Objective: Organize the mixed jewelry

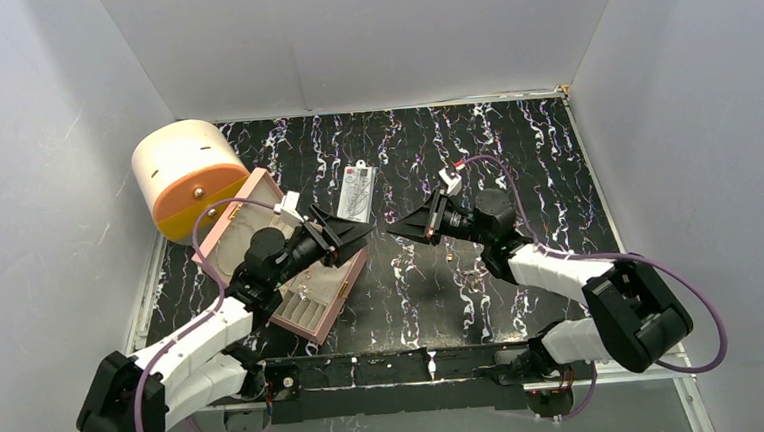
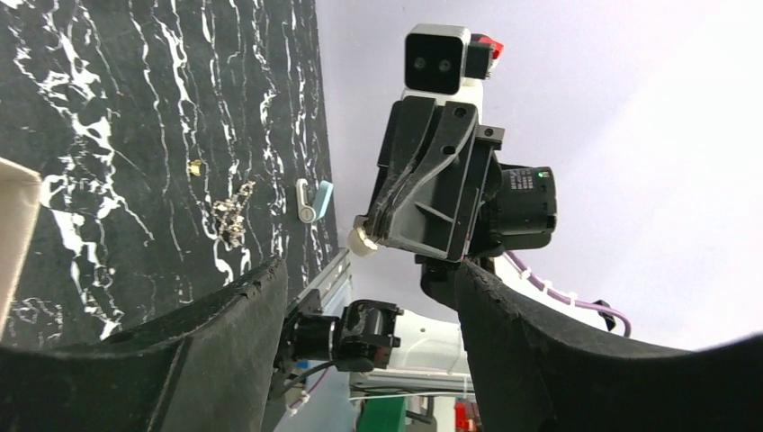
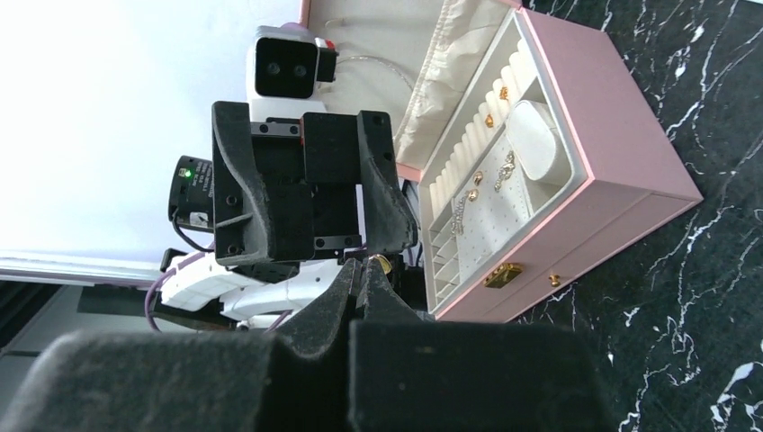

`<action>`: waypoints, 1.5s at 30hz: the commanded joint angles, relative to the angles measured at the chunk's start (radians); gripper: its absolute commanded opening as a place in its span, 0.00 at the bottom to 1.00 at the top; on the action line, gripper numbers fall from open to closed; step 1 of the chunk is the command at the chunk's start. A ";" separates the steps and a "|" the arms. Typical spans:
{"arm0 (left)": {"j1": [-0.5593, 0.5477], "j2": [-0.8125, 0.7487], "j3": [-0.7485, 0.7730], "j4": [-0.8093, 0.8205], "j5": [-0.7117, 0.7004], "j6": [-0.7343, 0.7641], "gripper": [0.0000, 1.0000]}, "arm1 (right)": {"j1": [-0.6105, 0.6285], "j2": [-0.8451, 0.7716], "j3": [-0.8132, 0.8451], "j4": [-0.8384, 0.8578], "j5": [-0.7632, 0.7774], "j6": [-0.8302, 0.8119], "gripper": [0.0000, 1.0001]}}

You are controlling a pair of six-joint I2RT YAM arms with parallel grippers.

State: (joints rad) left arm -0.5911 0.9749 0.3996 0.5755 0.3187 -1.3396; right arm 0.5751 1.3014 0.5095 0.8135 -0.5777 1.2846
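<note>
- The right claw [image 1: 395,229] is closed, pinching a small gold stud [image 3: 382,263] at its very tip. It hangs above the counter [image 1: 555,165], just right of the pink box [image 1: 315,302]. A tip grip leaves most of the piece exposed for another claw to take.
- The left claw [image 1: 363,229] has its jaws wide apart and empty, nose to nose with the right claw above the box's right edge (apparently a hand-over, since the box lies on the left arm's side).
- The pink box has its lid thrown back and its tray facing up, so pieces can be lowered straight in. Several boxed studs [image 3: 490,118] and a boxed chain [image 3: 459,213] lie in its compartments.
- The loose jewelry [image 1: 476,276], a tangle of chain with a lone stud [image 1: 449,257] beside it, rests on the counter well right of the box, under the right arm, not yet sorted.
- A clear packet [image 1: 356,193] lies just behind the box, and a round cream-and-orange case [image 1: 187,173] stands at its far left corner.
</note>
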 commanded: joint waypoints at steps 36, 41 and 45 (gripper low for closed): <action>-0.037 0.086 -0.030 0.202 0.046 -0.327 0.47 | 0.046 0.075 -0.016 0.272 -0.078 0.034 0.00; -0.038 0.088 -0.041 0.218 0.041 -0.344 0.45 | 0.046 0.086 -0.027 0.296 -0.072 0.041 0.00; -0.038 0.087 -0.053 0.224 0.039 -0.348 0.44 | 0.046 0.084 -0.035 0.312 -0.065 0.054 0.00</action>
State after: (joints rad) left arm -0.6292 1.0714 0.3668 0.7780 0.3641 -1.6512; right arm 0.6174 1.3903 0.4896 1.0317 -0.6430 1.3361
